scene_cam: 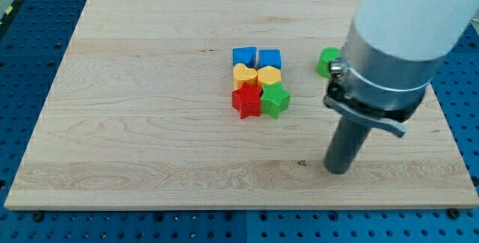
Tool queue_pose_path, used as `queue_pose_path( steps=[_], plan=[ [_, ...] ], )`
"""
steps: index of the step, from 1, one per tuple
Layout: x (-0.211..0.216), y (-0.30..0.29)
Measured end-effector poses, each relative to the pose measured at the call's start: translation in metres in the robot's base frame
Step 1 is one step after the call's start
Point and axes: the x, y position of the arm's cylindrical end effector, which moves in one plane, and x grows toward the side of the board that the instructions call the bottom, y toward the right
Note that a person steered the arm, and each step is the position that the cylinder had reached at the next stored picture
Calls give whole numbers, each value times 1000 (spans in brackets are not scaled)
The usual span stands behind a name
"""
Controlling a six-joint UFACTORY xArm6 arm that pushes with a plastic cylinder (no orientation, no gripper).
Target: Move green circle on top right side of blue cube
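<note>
Stood nearest, in the lower right of the frame: my tip (338, 172), planted on the wooden board (150, 138) and well apart from every block. Carried no jaws at all, being a bare rod, so nothing to clench or let go; could only shove.

Lay further up, around the frame's centre, a tight cluster: red star (246, 99) touching green star (275, 101), then a yellow heart and a yellow hexagon side by side behind them. Closed off the cluster's far edge: the blue cube (269, 57), with a second blue block (244, 56) just beside it on the left.

Sat about as far back, right of centre in the upper frame: the green circle (326, 61). Was near the blue cube's right side but apart from it, roughly level with it, and half hidden behind the arm's grey collar (374, 93).

Judged the circle close to its place but likely wanting a nudge up and in.

Saw several ways for that to fail:
- Would probably squirt sideways off the rod under an off-centre push, being round.
- Could ram the blue cube if driven leftward too hard, and shunt the whole cluster.
- Might slide out towards the board's upper right edge if pushed straight up from below.
- Left contact hard to judge, with the arm covering the circle's right half.
</note>
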Motion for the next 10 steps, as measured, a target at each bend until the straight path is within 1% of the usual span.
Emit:
queue_pose_path(
  steps=[1,2,3,4,5,6,7,8,9,10],
  plan=[
    [-26,57],
    [-66,74],
    [-100,63],
    [-128,26],
    [-157,13],
    [-174,13],
    [-175,46],
    [-192,46],
    [-204,23],
    [-204,2]
  ],
)
